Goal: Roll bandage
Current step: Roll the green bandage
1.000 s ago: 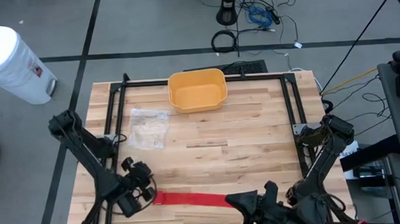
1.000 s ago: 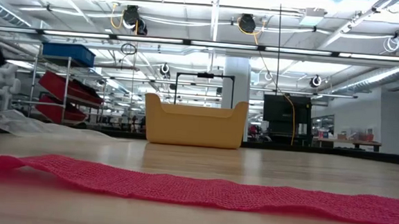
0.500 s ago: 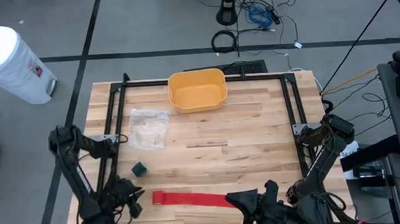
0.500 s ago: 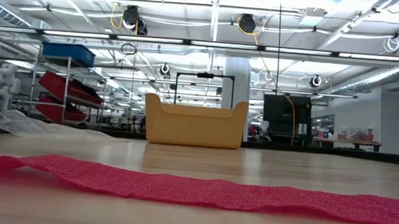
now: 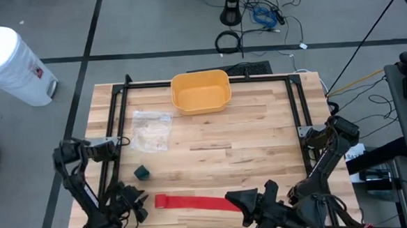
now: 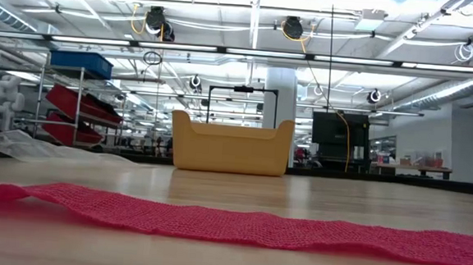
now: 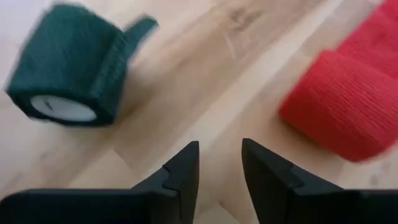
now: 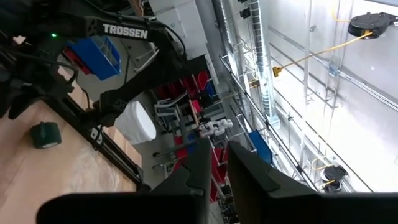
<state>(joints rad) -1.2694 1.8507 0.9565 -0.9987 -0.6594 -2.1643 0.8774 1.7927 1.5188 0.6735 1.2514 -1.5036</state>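
At the near left corner of the table my left gripper [image 5: 133, 205] sits low over the wood, fingers [image 7: 180, 176] apart by a narrow gap, nothing between them. Wrist view: bare wood straight ahead of the fingertips. The green bandage roll [image 7: 68, 74] lies on its side at about 10 o'clock from them, tail flap loose; the rolled end of the red bandage [image 7: 339, 112] is at about 2 o'clock, apart from both fingers.

From above, the green roll [image 5: 142, 173] is at 12 o'clock from that gripper, just beside it. The red bandage [image 5: 194, 202] runs flat from 3 o'clock of the gripper toward my right gripper [image 5: 244, 201], which is held high above the strip's far end; its fingers [image 8: 205, 158] look nearly together, and they do not pinch the strip. Yellow bin [image 5: 200, 91] at the far edge, plastic bag [image 5: 151, 128] left of centre, both well apart from the work.

Step, as I judge it: green roll done and released, red strip barely started. Next move calls for turning the left gripper onto the rolled red end and taking hold.

Versus a second ago: the left arm was further in, over the strip's left end, with no green roll visible; now it has pulled back toward the edge, jaws wider, green roll lying free. Right arm has barely shifted.
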